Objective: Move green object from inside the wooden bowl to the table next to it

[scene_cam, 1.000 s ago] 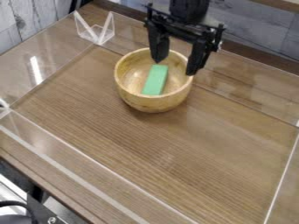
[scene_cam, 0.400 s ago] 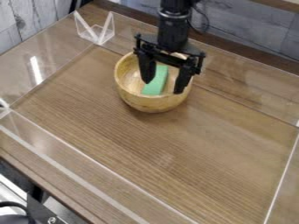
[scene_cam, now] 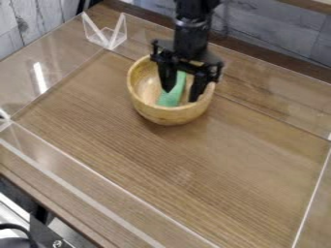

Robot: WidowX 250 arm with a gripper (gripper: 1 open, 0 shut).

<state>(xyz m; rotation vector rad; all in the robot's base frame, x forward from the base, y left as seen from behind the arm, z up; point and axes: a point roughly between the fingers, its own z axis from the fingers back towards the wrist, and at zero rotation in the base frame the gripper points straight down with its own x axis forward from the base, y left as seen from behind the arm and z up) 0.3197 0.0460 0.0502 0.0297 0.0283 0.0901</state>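
The single camera view looks down at an angle on the table (scene_cam: 195,184), a brown wood-grain top with straight grain running along it and soft glare on the finish. Clear acrylic walls (scene_cam: 39,68) stand along its edges; the near ones show as pale bright lines, and a folded clear piece (scene_cam: 104,31) sits at the far left corner. Behind the far wall is a grey, weathered plank surface (scene_cam: 33,19). At the bottom left, below the table edge, dark cables or hardware show, too dim to tell apart.

The bowl (scene_cam: 145,102) sits on the far half of the table, left of centre, upright. The block (scene_cam: 171,94) lies inside it, slanted against the wall. The gripper (scene_cam: 187,85) points straight down into the bowl, its black fingers (scene_cam: 165,77) on either side of the block, jaws partly spread; whether they touch it I cannot tell.
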